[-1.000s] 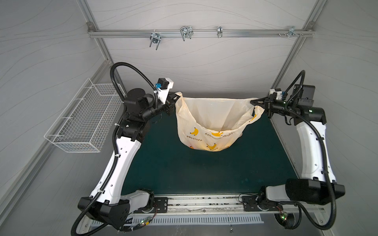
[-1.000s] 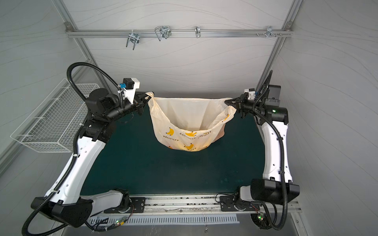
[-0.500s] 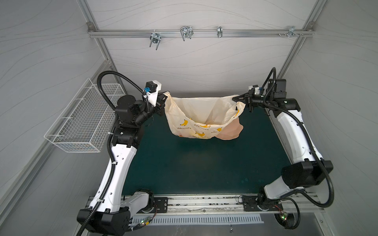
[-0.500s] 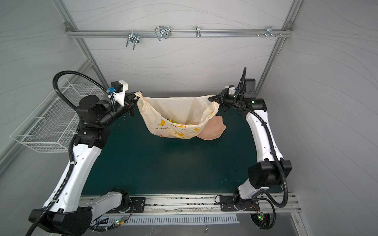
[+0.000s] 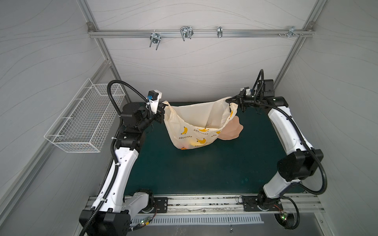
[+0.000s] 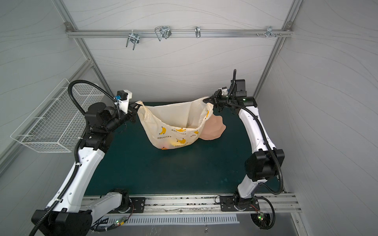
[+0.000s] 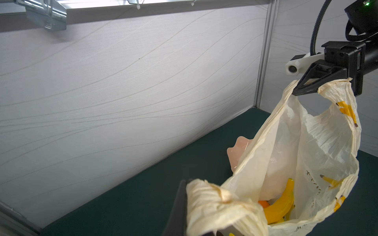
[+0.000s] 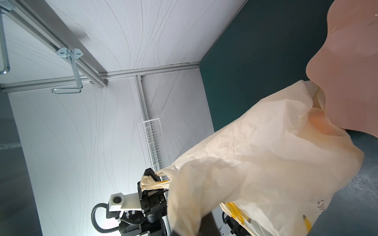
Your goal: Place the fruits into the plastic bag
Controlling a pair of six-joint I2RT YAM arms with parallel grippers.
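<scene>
The likeliest trouble, as I judge it, is a handle sliding out of a grip; the film is thin and slick, so one slip would collapse the mouth and tip the load onto the worktop [image 5: 204, 169]; pulling the arms further apart could stretch or tear a loop; and the sagging side might drag on the pink bowl [image 5: 232, 130], which lies just beside the bag at its three o'clock, partly hidden behind it. The plastic bag [image 5: 196, 126] hangs stretched between the two arms over the far middle of the worktop, toward twelve o'clock; the left jaws are clenched on the loop at its nine o'clock, the right jaws clenched on the loop near its two o'clock. It is cream, crinkly and half see-through, printed with little bananas and dark lettering; its mouth gapes upward; the fruits [image 7: 280, 204] lie pooled in the bottom, a yellow banana and something orange showing; whether the bottom touches the worktop I cannot tell.
</scene>
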